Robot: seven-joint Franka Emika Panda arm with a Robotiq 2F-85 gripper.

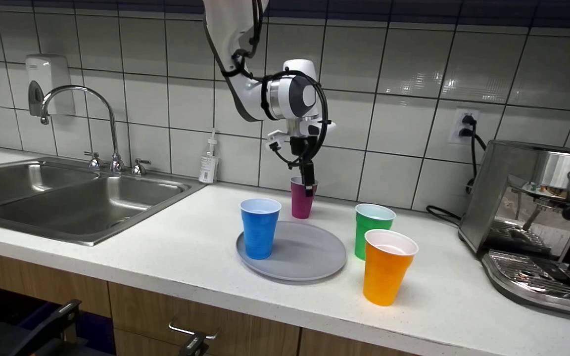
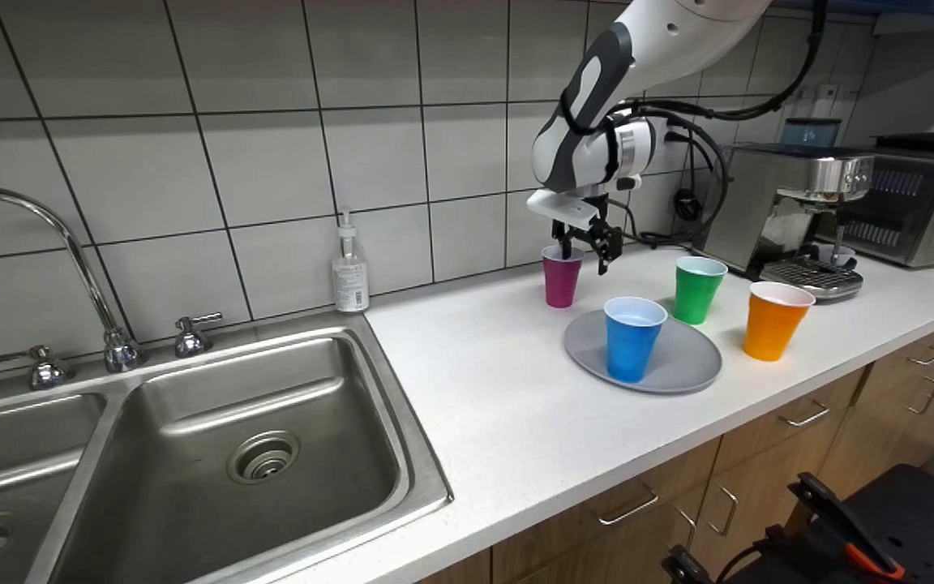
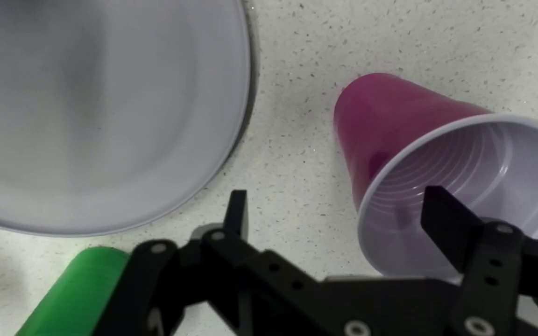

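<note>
Wrist view: glossy magenta cup (image 3: 423,158) (pale lilac, finely ringed inside).

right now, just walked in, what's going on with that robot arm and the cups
A robot arm has its open tool at the magenta cup, one finger over or inside the cup's mouth and the other outside it. Nothing is gripped. That cup stands upright on the white counter. The blue cup is on the gray plate; the green cup and orange cup stand off the plate.
</note>
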